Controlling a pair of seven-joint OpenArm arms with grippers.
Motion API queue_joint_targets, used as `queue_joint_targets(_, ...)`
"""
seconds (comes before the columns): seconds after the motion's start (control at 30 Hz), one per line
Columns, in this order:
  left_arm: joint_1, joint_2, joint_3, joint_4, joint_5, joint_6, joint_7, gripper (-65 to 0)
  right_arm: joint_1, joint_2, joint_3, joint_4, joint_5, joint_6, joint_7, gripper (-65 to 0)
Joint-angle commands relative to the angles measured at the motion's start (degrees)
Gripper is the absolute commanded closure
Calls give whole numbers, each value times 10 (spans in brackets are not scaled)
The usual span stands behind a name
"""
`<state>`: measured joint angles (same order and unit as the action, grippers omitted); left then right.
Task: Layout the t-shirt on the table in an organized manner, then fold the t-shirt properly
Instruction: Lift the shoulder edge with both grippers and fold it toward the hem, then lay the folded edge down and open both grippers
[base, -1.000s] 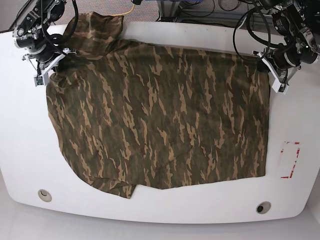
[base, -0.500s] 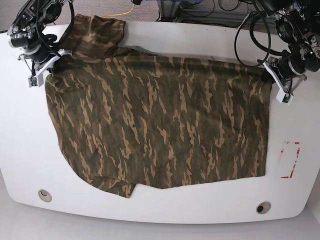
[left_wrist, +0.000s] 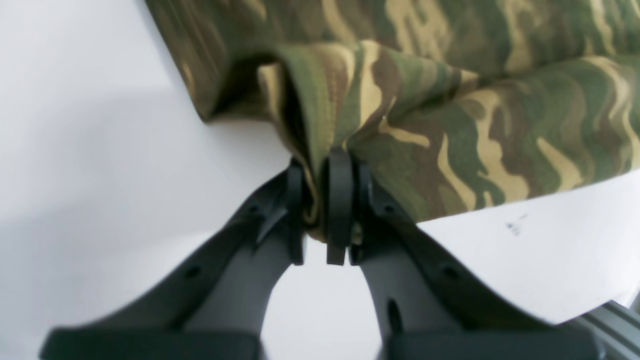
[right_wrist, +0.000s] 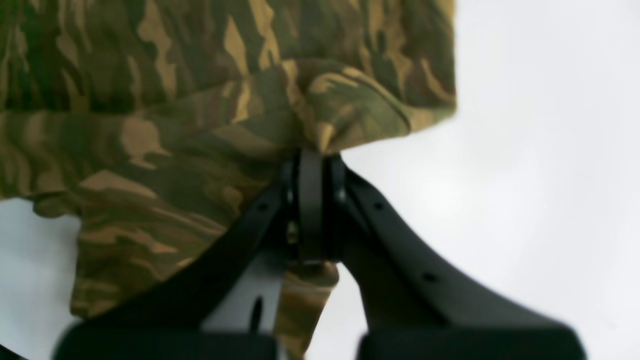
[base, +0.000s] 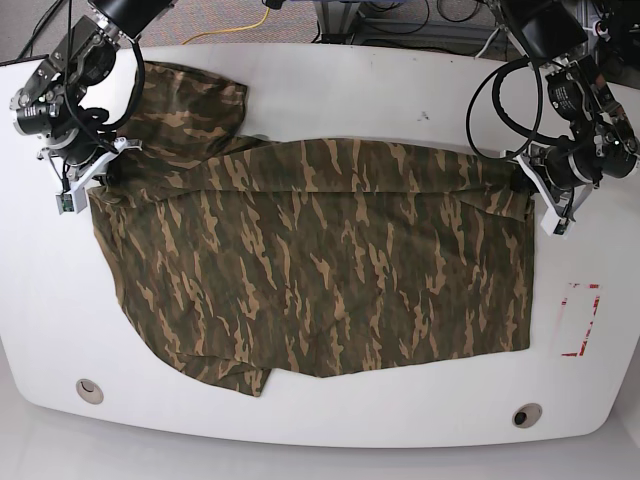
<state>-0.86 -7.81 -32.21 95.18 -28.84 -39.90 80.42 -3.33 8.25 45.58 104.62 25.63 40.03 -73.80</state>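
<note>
Our left gripper (left_wrist: 322, 220) pinches the shirt's (base: 320, 260) far corner, jaws closed on a fold of cloth; our right gripper (right_wrist: 310, 220) clamps the opposite corner. The shirt lies spread on the table (base: 330, 90), long axis side to side.

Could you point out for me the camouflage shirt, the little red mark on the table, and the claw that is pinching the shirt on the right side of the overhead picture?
t-shirt (base: 320, 260): base view, middle of the cloth.
red mark (base: 580, 320): base view, the outline's middle.
left gripper (left_wrist: 322, 200): left wrist view, between the fingertips, shut on cloth.
</note>
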Motion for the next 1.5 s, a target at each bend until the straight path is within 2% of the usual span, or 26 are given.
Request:
queue_joint_targets(0.0,-18,-8,-2,-17,-4,-1,-4,-47,18,11,2,-18,2,0,11,-3)
queue_joint_targets(0.23,-55,-8,-2,-74,-4,-1,-4,-47,46,24,-1,-80,2,0,46,-5)
queue_joint_targets(0.73,-108,-8,-4,-94,-3,-1,-4,-47,113,61,-1,-155,2,0,49,-6)
queue_joint_targets(1.1,-132,-8,-5,-95,-2,-1,-4,-47,152,65,-3,-156,2,0,49,-6)
queue_joint_targets(1.47,-148,-10,-3,-135,-1,-1,-4,-50,159,59,-47,-168,2,0,66,-19)
